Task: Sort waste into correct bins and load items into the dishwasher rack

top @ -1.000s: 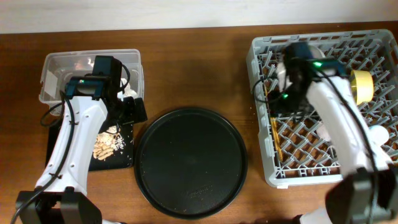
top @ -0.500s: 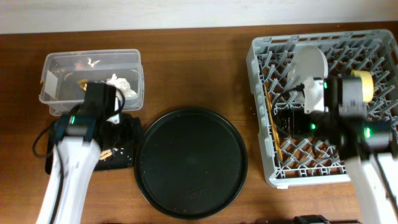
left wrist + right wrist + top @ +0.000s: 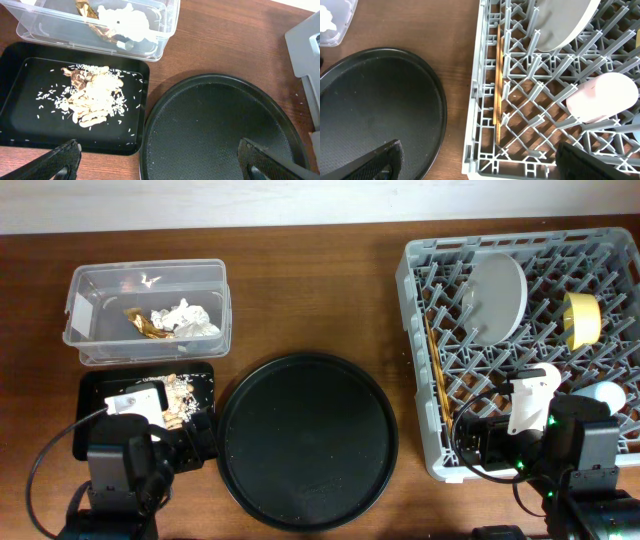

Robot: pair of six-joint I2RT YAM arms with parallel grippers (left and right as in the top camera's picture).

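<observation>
Black and shallow, the rectangular tray (image 3: 15, 135) lies ahead and to the left of the left gripper (image 3: 160, 150), whose fingers are spread wide with nothing between them. Tan food scraps (image 3: 92, 97) are heaped in it. Beyond the tray stands the clear tub (image 3: 165, 30), holding crumpled tissue (image 3: 125, 20) and a gold-brown wrapper (image 3: 90, 10). The round black tray (image 3: 215, 130) fills the space ahead and right of this gripper.

In the right wrist view, the right gripper (image 3: 480, 150) is likewise wide open and empty, poised over the near left wall of the grey rack (image 3: 472, 125). The wooden chopsticks (image 3: 497, 80) lie just ahead of it, flat beside that wall, their long axis pointing straight away from the gripper. Ahead and right, the plate (image 3: 565, 22) stands on edge among the pegs; the pink cup (image 3: 602, 97) sits nearer, to the right.

Overhead, both arms sit at the table's near edge. The yellow bowl (image 3: 580, 318) stands on edge, well beyond the right gripper and right of the plate.
</observation>
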